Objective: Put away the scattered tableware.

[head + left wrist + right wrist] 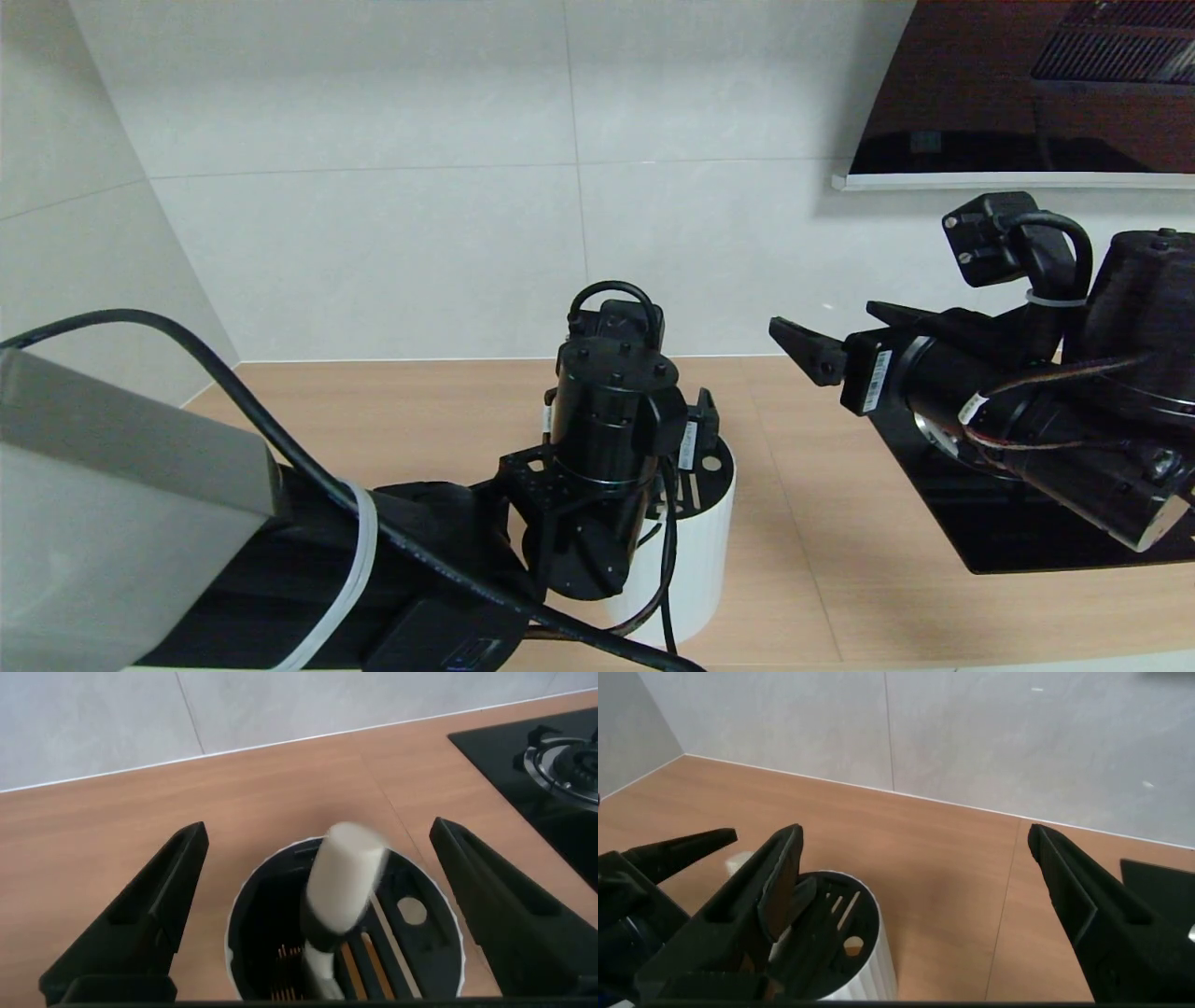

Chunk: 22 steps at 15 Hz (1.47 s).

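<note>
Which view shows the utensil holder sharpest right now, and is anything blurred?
Left wrist view: the white handle standing in the utensil holder is blurred, probably too near the lens. Head view: evenly lit, but the left arm covers most of the holder. Right wrist view: sharpest, no glare.

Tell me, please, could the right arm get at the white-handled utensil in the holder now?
Probably not: the left gripper sits directly over the holder, open fingers flanking the handle, blocking the top.

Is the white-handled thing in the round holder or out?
In. The white handle pokes up from a slot in the holder. The left claw is open, not touching it.
</note>
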Available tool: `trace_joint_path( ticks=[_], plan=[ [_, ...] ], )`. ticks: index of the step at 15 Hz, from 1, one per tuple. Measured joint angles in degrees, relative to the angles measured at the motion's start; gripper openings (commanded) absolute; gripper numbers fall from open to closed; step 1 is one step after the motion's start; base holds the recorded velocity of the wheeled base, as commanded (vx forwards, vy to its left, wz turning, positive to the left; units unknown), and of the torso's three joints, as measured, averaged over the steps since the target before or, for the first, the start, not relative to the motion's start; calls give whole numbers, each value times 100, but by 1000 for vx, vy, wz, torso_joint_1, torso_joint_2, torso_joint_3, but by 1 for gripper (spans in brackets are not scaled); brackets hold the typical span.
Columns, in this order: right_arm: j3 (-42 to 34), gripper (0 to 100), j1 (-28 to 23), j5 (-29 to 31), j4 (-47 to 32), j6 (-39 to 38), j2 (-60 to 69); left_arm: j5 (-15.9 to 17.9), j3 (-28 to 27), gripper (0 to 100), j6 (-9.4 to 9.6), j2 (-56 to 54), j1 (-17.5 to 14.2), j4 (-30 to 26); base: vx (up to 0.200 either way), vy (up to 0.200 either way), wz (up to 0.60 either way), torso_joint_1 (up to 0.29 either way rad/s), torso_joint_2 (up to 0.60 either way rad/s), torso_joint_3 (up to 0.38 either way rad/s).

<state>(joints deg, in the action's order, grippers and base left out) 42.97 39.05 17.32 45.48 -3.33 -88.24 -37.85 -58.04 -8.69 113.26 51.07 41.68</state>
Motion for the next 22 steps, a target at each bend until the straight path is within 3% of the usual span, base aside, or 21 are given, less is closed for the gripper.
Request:
trace_joint_path(
  ticks=[4, 8, 11, 13, 16, 18, 22],
  plan=[
    [27, 100, 0, -24, 24, -9, 1, 11, 13, 100, -52, -199, -5, 20, 0, 0, 0, 0, 0, 0],
    [129, 100, -63, -74, 17, 2, 45, 279, 182, 100, -156, -1098, -52, 15, 0, 0, 0, 0, 0, 0],
    [241, 100, -208, -160, 28, 2, 108, 484, 473, 100, -37, -1955, -446, -7, 0, 0, 0, 0, 0, 0],
    [99, 100, -462, -173, 28, 2, 389, 677, 896, 100, 44, -2679, -940, -40, 0, 0, 0, 0, 0, 0],
    [-544, 100, -884, -230, 2, 156, 1202, 892, 1885, 100, 278, -3934, -1642, -271, 0, 0, 0, 0, 0, 0],
    [-1070, 100, -1039, -235, -104, 262, 2008, 950, 2533, 100, 522, -4902, -1932, -547, 0, 0, 0, 0, 0, 0],
    [-1897, 100, -1493, -244, -1453, 333, 4190, 1000, 3211, 100, 1115, -7085, -2406, -2004, 0, 0, 0, 0, 0, 0]
  ],
)
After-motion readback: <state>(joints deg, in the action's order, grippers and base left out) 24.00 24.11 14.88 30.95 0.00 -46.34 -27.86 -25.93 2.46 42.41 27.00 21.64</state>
